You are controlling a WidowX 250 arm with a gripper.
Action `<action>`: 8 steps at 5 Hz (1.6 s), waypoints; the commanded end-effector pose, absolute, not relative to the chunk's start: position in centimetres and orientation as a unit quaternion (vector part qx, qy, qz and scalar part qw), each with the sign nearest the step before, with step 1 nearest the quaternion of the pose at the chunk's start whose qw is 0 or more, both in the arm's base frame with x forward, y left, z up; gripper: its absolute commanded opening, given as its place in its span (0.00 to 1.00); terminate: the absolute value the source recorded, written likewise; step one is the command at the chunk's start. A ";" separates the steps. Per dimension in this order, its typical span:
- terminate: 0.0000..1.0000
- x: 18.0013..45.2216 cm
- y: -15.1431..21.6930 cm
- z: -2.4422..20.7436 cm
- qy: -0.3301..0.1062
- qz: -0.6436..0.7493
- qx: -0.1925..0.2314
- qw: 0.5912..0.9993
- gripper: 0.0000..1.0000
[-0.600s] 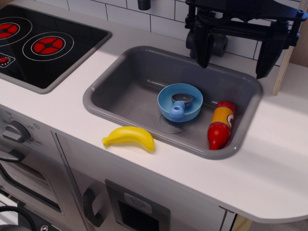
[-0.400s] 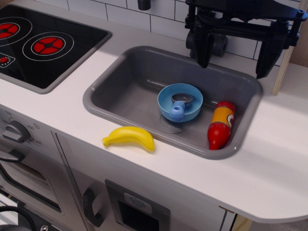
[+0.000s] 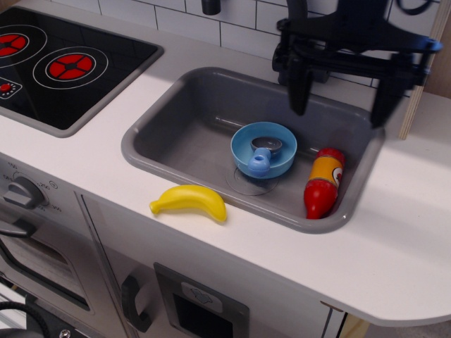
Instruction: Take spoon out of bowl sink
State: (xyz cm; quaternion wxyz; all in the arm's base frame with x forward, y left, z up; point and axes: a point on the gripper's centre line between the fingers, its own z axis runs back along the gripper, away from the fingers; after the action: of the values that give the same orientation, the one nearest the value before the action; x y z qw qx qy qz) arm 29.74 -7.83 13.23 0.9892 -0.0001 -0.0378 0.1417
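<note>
A white countertop [image 3: 394,239] holds a black stovetop [image 3: 63,63] at the left and the grey sink [image 3: 176,134] in the middle, with the black gripper [image 3: 341,105] hanging above the sink's far right part, its two fingers spread wide apart and holding nothing. Inside the sink the light-blue bowl [image 3: 282,163] sits over the drain mark, with a red-and-yellow bottle [image 3: 323,183] lying just to its right, and a yellow banana [image 3: 189,201] rests on the counter by the sink's front rim. The spoon [image 3: 262,155] lies in the bowl, grey scoop toward the back and stubby blue handle resting on the front rim.
</note>
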 end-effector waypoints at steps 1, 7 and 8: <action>0.00 32.4 -2.4 11.3 -0.028 0.112 -0.012 0.993 1.00; 0.00 32.8 -1.0 2.1 -0.018 0.121 0.019 0.992 1.00; 0.00 32.5 -1.3 1.8 -0.018 0.120 0.023 0.992 1.00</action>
State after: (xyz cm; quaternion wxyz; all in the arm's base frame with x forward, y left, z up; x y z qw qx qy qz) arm 32.06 -1.24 0.93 0.9921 0.0245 -0.0028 0.1230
